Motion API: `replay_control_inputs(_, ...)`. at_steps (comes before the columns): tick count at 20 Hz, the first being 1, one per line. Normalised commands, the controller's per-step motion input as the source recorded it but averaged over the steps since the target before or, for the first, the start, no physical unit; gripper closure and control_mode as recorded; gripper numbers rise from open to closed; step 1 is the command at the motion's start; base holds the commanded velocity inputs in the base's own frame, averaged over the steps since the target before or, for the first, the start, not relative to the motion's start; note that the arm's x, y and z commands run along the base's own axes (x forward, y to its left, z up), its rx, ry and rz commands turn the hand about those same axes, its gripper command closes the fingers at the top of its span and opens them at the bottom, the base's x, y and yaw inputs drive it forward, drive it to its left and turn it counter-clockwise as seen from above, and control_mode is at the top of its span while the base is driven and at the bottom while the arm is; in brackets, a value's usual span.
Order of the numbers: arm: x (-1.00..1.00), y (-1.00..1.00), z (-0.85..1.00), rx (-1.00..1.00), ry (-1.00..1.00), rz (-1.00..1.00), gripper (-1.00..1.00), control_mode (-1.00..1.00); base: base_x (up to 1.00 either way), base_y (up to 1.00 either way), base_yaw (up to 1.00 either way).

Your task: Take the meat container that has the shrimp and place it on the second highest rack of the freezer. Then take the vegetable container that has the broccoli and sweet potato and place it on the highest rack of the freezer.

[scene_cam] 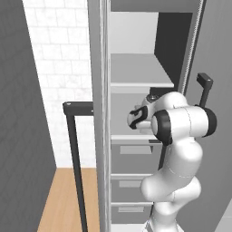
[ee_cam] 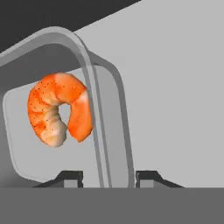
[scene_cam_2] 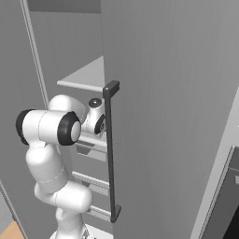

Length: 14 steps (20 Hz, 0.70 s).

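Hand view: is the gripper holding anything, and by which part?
The gripper straddles the tray's side rim, jaws slightly apart; whether it grips cannot be told.

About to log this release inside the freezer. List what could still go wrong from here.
1. The gripper straddles the rim of the shallow clear meat container; pulling back askew might drag it along the pale grey flat shelf.
2. A jolt may tip the curled orange shrimp out.
3. The white arm reaches in beside the freezer door's black bar handle; swinging out could clip it.
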Motion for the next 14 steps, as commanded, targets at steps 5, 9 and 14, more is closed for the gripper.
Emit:
replay_control_inputs(5, -0.12, 0.0, 0.02, 0.0, -0.02, 0.0, -1.0, -1.0, 0.0, 0.0, 0.0)
replay_control_inputs(9, -0.95, 0.0, 0.27, 0.0, -0.17, 0.0, -1.0, -1.0, 0.0, 0.0, 0.0)
replay_control_inputs(14, -0.34, 0.01, 0.78, 0.0, 0.0, 0.0, -1.0, -1.0, 0.0, 0.0, 0.0)
